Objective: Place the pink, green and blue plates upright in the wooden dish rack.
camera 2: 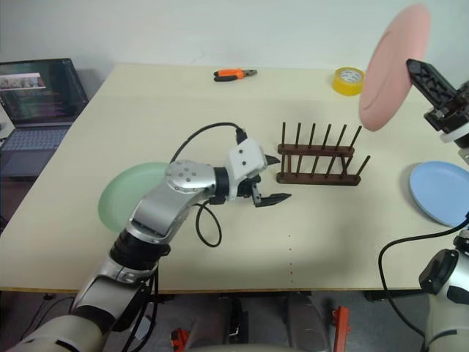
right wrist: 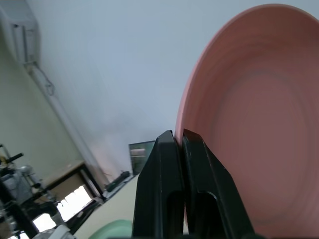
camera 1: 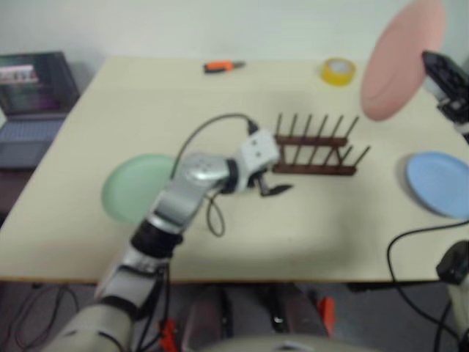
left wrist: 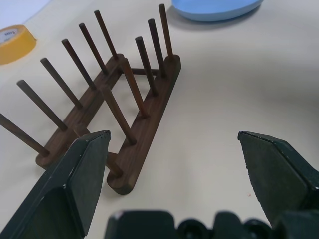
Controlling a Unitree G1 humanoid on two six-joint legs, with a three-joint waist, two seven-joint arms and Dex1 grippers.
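Fingers of the right gripper [camera 2: 423, 79] were pinched tight on the rim of the pink plate [camera 2: 394, 66], which it held up in the air, close to upright, above the far right part of the table [camera 2: 146, 103] and well clear of the rack. Below that arm, the blue plate [camera 2: 440, 192] lay flat near the table's right edge. The left gripper [camera 2: 270, 180] was spread wide, with nothing in it, hovering low over the table just beside the left end of the dish rack [camera 2: 319, 164]; from the wrist view one black finger [left wrist: 75, 184] sat close to the near end of a rail, though I cannot tell if it touched. The green plate [camera 2: 128, 194] lay flat to the left, partly behind the left arm.

By my reading the task was barely begun: every slot between the pegs was empty, one plate was lifted but not yet slotted, and two waited flat on the table. A yellow tape roll [camera 2: 346, 80] and orange pliers [camera 2: 234, 74] sat along the far edge, and a laptop [camera 2: 37, 110] at the far left
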